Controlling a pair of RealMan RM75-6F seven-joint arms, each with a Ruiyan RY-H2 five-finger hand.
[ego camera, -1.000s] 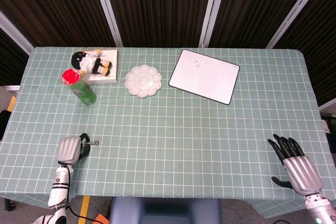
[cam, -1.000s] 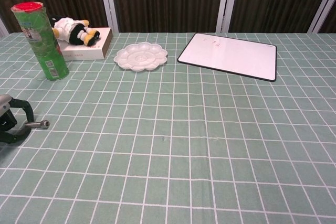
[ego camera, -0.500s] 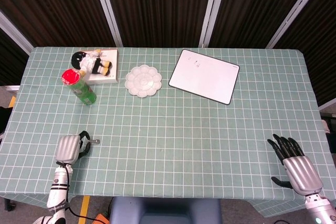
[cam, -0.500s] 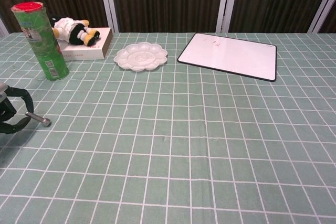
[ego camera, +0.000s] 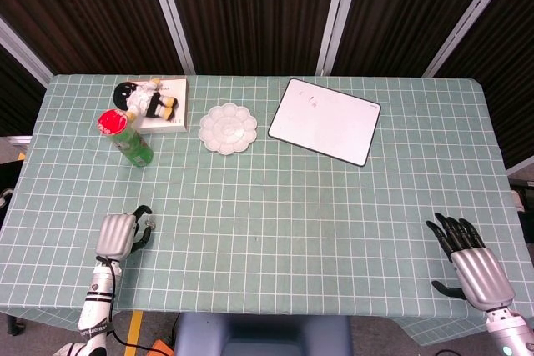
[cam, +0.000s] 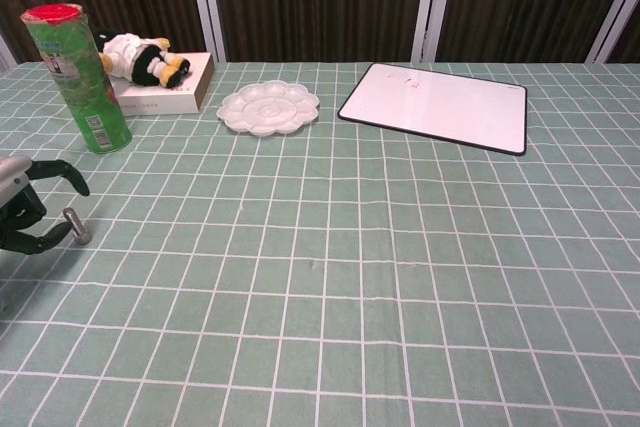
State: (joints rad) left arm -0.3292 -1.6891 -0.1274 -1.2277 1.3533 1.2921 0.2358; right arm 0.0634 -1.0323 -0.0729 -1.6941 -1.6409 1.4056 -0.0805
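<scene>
1. At the near left table edge: left hand (ego camera: 119, 235) open, a small metal pin (cam: 74, 225) at its fingertips.
2. Pin's long axis roughly upright beside the fingers, on the checked tablecloth (ego camera: 292, 206).
3. Far across: right hand (ego camera: 471, 264), fingers spread, holding nothing.
4. Chest view alone showing the pin clearly, but not the right hand.

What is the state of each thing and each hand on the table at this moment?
left hand: open, a small metal pin at its fingertips.
right hand: open, fingers spread, holds nothing.
green can: upright, red lid on.
plush toy: lying on the white box.
white palette: flat, wells look empty.
whiteboard: flat, almost blank.
</scene>
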